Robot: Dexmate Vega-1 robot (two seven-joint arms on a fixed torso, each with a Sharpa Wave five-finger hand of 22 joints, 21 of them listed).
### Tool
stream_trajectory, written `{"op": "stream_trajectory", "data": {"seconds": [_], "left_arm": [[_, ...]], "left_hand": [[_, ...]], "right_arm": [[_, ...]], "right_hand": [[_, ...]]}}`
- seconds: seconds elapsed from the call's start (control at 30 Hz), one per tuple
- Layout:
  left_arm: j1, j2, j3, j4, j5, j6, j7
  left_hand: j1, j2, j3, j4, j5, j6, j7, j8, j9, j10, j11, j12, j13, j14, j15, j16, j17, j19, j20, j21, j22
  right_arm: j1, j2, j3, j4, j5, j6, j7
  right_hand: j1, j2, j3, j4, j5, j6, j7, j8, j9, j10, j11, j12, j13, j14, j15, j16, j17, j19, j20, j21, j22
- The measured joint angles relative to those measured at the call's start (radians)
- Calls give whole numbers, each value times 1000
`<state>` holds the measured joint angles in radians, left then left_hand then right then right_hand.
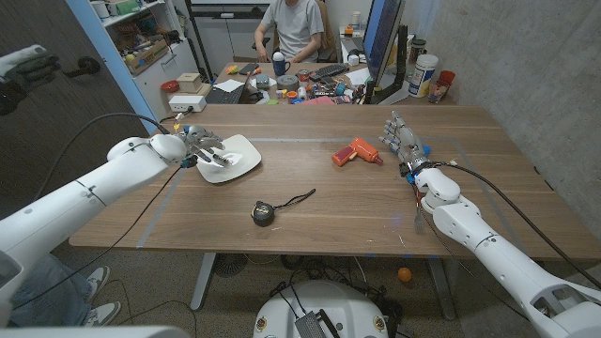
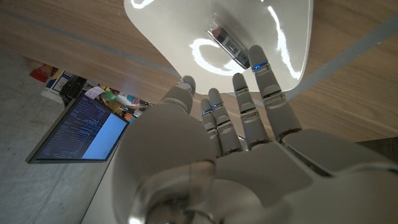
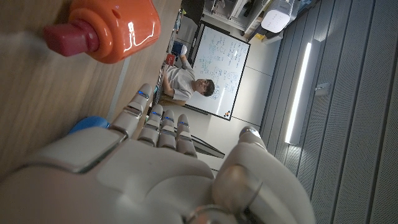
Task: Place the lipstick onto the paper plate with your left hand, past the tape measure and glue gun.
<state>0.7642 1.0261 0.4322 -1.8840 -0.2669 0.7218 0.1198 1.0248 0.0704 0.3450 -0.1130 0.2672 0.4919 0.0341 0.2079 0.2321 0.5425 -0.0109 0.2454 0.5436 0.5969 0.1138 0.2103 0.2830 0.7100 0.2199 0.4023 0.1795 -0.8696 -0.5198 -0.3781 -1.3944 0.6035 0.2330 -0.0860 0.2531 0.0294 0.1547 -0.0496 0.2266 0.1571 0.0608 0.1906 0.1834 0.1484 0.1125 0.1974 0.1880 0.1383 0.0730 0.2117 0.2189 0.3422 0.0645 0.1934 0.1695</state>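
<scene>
The head camera is looking down from above the near edge of the tabletop (image 1: 376,202), taking in both arms and the person seated beyond the far edge. The left wrist camera is peering close along the left hand (image 2: 205,162) at the paper plate (image 2: 161,31), shared with the head view. The right wrist camera is hugging the right hand (image 3: 143,168), facing the glue gun (image 3: 106,28).

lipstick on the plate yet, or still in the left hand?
On the plate. The lipstick lies on the paper plate; the left hand hovers with fingers spread, gripping nothing.
</scene>
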Motion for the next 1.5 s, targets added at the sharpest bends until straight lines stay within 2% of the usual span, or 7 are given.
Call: {"op": "stream_trajectory", "data": {"seconds": [0.33,0.6,0.9,1.03,1.23,1.3,1.5], "left_arm": [[135,-1,-154,-47,-113,-184,51],[212,-43,-254,-36,-200,-360,47],[251,-106,-314,23,-312,-570,-38],[251,-143,-325,68,-369,-662,-106],[241,-195,-328,123,-430,-790,-187],[239,-210,-328,138,-445,-827,-206],[232,-260,-330,186,-481,-926,-252]], "left_hand": [[-127,70,-9,75,0,30,42,8,-5,7,40,8,6,21,11,8,-9,12,0,-10,0],[-224,79,-27,125,0,40,55,8,-9,6,59,0,4,13,25,8,-14,7,3,-36,0],[-346,64,-56,173,-16,-30,73,-20,-18,-83,85,-43,-27,-67,66,-19,-33,-14,0,-75,0],[-400,54,-71,188,-36,-87,70,-27,-23,-148,100,-58,-49,-116,72,-26,-45,-25,0,-94,0],[-485,33,-100,217,-67,-173,35,-27,-32,-215,100,-61,-81,-165,47,-27,-51,-25,0,-113,4],[-520,26,-108,225,-78,-185,23,-27,-34,-224,91,-58,-96,-204,40,-27,-56,-74,-1,-144,2],[-594,26,-120,212,-84,-223,-1,-22,-42,-318,56,-53,-175,-419,-25,-33,-82,-422,-4,-229,5]], "right_arm": [[-4,-3,1,-28,-9,0,-10],[-10,-6,2,-62,-26,6,-32],[-12,-7,3,-107,-63,19,-64],[-11,-6,3,-124,-82,27,-81],[-10,-3,5,-150,-104,39,-100],[-12,-3,7,-161,-110,42,-107],[-25,-3,16,-194,-128,47,-132]], "right_hand": [[0,0,0,0,0,8,3,4,0,0,0,0,0,3,-3,8,0,0,0,0,0],[0,0,0,0,0,16,5,7,0,0,0,0,0,9,-9,8,0,5,-6,0,0],[0,0,0,0,0,16,5,7,0,2,2,0,0,26,-13,16,2,50,-22,18,0],[0,0,0,0,0,16,5,7,0,5,5,0,0,26,-13,16,2,50,-22,18,0],[-6,-6,-11,3,0,16,5,7,0,16,5,0,0,30,-9,16,2,56,-16,18,0],[-12,-12,-15,5,0,24,5,7,0,17,5,0,0,35,-10,16,2,55,-16,18,0],[-32,-26,-31,11,0,25,3,7,0,28,5,0,0,37,-12,16,7,61,-22,18,0]]}}
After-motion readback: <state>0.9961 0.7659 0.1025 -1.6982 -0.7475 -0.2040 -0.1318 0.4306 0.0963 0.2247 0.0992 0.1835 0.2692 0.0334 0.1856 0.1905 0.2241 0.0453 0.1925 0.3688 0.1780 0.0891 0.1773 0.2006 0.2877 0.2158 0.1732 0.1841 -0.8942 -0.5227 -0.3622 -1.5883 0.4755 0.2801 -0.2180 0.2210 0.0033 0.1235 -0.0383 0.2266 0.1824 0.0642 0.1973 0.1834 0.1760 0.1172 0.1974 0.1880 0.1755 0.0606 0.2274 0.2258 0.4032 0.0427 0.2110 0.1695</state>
